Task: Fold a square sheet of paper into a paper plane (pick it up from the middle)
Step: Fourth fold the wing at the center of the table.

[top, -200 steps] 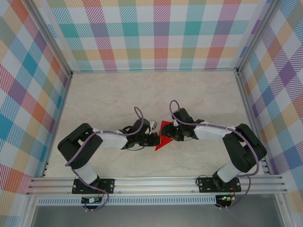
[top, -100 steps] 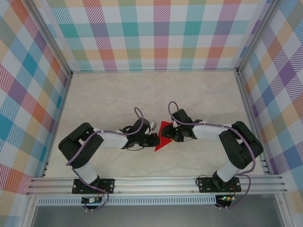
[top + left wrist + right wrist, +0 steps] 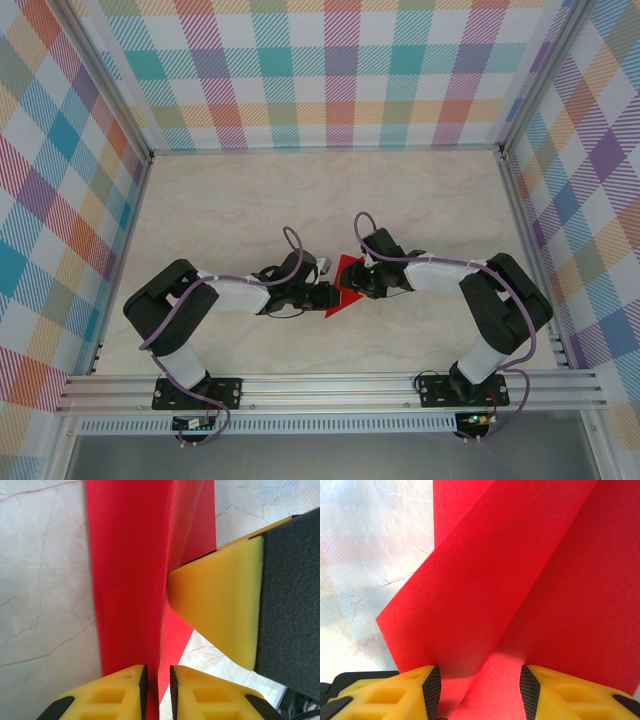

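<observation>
The left fingers [image 3: 120, 692] have just eased. A slim gap now shows either side of the raised crease in the paper [image 3: 343, 282], and I cannot tell whether they still pinch it. The right fingers [image 3: 395, 692] stand well apart, astride the folded paper at the middle of the bench [image 3: 230, 200]. To me the crease looks set, and the left is letting go before the next fold.

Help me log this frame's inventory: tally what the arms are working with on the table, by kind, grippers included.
Bright red folded paper sheet: 1
Yellow-fingered robot grippers: 2 (left gripper, right gripper)
Total: 3
</observation>
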`<state>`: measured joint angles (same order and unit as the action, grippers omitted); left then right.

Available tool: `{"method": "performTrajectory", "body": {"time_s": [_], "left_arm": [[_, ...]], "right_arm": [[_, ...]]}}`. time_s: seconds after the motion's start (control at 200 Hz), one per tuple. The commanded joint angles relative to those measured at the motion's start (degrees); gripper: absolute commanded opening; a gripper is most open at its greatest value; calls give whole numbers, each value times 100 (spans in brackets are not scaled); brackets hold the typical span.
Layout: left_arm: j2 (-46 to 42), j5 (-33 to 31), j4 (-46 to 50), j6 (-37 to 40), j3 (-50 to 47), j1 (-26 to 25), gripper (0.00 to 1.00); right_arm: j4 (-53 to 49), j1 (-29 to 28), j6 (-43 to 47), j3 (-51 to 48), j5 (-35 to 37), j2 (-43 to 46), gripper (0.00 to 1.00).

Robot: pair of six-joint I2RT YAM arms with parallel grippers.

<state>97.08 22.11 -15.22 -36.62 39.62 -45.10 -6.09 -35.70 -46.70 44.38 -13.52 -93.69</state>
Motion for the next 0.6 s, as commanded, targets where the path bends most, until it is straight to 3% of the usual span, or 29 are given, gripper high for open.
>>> {"method": "performTrajectory", "body": {"time_s": [0.0, 0.22, 0.595], "left_arm": [[37, 213, -163, 73, 11, 58, 18], [-63, 118, 17, 188, 37, 62, 16], [-1093, -634, 986, 245, -104, 61, 30]], "right_arm": [[-209, 37, -76, 109, 121, -120, 49], [-477, 37, -109, 231, 234, -158, 49], [-1006, 39, -276, 455, 495, -388, 49]]}}
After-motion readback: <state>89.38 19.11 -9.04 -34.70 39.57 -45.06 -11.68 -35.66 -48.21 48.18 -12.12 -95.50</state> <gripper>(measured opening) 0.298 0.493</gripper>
